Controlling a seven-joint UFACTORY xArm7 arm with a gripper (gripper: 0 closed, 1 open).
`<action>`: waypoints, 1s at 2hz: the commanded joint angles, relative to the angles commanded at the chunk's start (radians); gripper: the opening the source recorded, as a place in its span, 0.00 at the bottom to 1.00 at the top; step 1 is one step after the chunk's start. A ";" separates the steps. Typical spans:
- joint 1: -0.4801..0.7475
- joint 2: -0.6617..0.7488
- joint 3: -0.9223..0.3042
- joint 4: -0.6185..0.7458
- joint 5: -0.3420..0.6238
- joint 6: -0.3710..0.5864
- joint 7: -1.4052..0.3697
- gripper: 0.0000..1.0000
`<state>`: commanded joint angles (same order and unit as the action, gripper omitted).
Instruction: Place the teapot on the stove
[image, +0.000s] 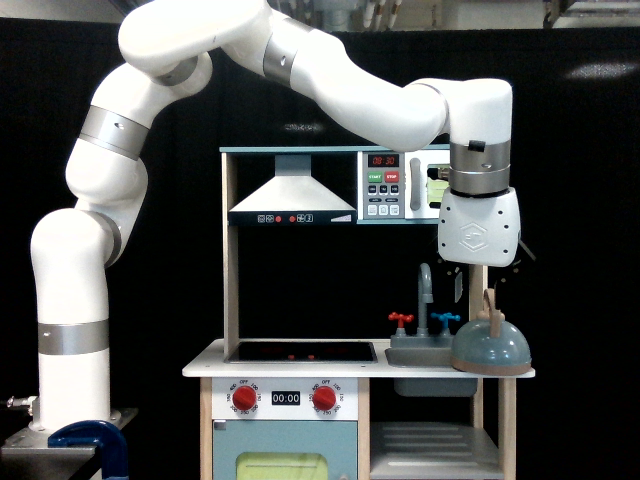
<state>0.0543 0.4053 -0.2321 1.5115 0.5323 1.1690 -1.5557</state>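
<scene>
Black curtain behind the toy kitchen. Our gripper (480, 285) hangs right above the teapot (490, 350), which sits on the counter's right end by the sink (415, 354); the fingers are fully open. That thin arched wooden handle could slip, tipping the smooth dome short of the flat black stove (300, 351).

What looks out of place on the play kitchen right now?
Only the teapot: it sits at the counter's far end on the exterior view's right, beside the sink, not on the stove. It stands upright, nothing looks spilled or damaged. The gripper hangs above its handle.
</scene>
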 joint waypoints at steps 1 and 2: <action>-0.032 0.079 0.050 0.122 -0.023 0.074 -0.051 1.00; -0.055 0.125 0.104 0.163 -0.031 0.091 -0.100 1.00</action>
<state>-0.0007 0.5307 -0.1282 1.6745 0.5014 1.2600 -1.6554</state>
